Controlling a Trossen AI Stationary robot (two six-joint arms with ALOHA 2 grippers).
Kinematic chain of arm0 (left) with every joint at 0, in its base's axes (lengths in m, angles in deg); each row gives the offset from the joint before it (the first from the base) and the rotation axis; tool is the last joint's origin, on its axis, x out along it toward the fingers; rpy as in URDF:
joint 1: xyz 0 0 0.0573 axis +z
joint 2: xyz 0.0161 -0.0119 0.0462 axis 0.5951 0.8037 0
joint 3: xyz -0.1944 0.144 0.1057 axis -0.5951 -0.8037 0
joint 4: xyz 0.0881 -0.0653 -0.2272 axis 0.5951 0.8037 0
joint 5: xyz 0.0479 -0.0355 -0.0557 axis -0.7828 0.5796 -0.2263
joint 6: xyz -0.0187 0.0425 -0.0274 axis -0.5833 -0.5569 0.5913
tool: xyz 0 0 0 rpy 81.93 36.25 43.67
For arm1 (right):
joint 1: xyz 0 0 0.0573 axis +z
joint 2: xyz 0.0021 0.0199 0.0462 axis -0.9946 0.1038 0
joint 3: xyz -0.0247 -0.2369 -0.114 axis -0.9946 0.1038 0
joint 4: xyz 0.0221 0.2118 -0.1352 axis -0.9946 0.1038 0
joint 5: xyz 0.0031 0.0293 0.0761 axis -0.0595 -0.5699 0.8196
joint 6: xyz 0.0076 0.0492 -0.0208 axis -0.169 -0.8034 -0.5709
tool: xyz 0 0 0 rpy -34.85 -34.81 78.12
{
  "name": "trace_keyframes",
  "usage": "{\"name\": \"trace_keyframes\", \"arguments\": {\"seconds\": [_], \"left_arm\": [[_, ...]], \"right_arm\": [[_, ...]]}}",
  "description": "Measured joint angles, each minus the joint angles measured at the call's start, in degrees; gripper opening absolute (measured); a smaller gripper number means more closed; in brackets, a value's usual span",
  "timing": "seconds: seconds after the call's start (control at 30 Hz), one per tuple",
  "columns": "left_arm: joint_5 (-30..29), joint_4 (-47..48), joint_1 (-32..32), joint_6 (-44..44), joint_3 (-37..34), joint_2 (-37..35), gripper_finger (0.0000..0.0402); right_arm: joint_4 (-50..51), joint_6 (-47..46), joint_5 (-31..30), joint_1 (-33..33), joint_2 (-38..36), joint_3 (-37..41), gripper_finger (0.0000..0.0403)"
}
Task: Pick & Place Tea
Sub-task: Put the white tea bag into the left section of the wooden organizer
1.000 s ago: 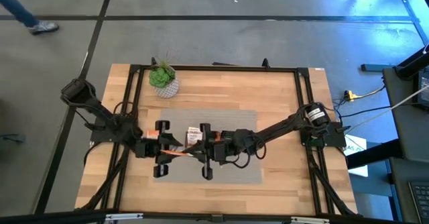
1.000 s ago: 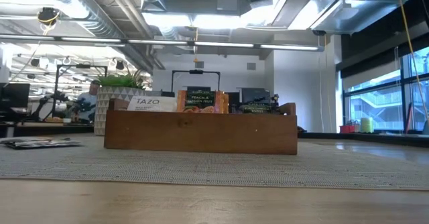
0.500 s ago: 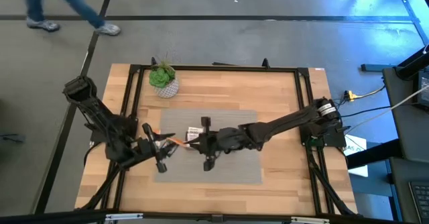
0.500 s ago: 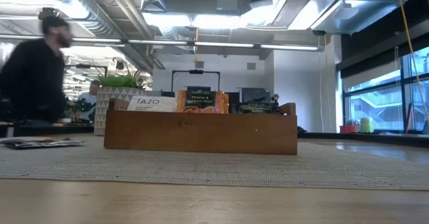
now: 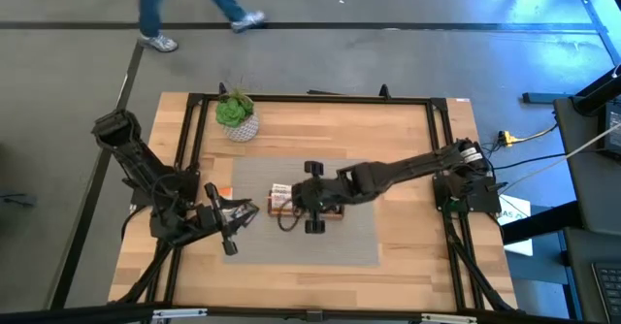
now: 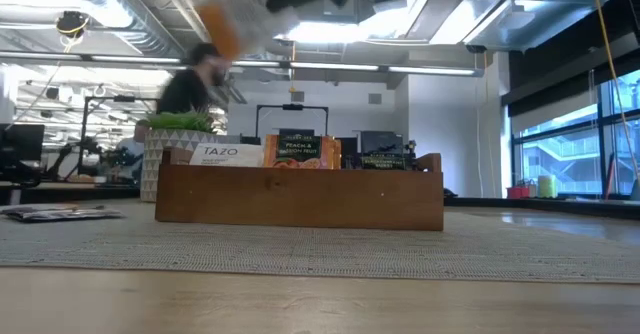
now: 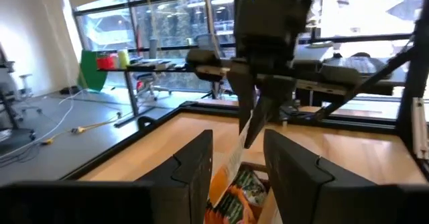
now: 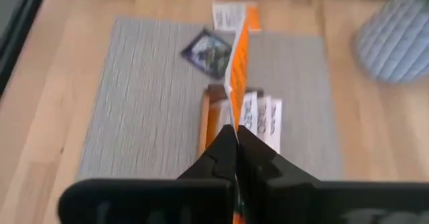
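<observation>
1. Pale plank table [image 5: 408,140] carries a grey woven mat [image 5: 359,242] with a brown wooden tray [image 6: 300,199] on it.
2. Right gripper [image 8: 234,133] hangs over the tray, fingers pinched on a thin white-and-orange sachet [image 8: 238,70].
3. Left gripper [image 5: 241,213] hangs left of the tray, fingers apart, empty.
4. Right wrist view shows two sachets [image 8: 218,33] flat beyond the tray.

"TAZO" on white sachet [image 6: 220,153] in tray [image 6: 300,198]; "PEACH" legible on orange sachet [image 6: 301,151] beside it.
</observation>
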Motion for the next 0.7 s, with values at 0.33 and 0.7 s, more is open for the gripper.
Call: {"name": "trace_keyframes", "arguments": {"seconds": [0.33, 0.7], "left_arm": [[-6.9, 0.0, -4.7, 0.0, -0.1, 0.0, 0.0129], [-9.4, 1.1, -4.9, -0.1, -0.1, 0.0, 0.0129]], "right_arm": [[0.5, -5.1, 14.0, -6.2, 3.1, -0.4, 0.0005], [2.3, -6.3, 18.4, -7.3, 8.7, -2.6, 0.0005]]}}
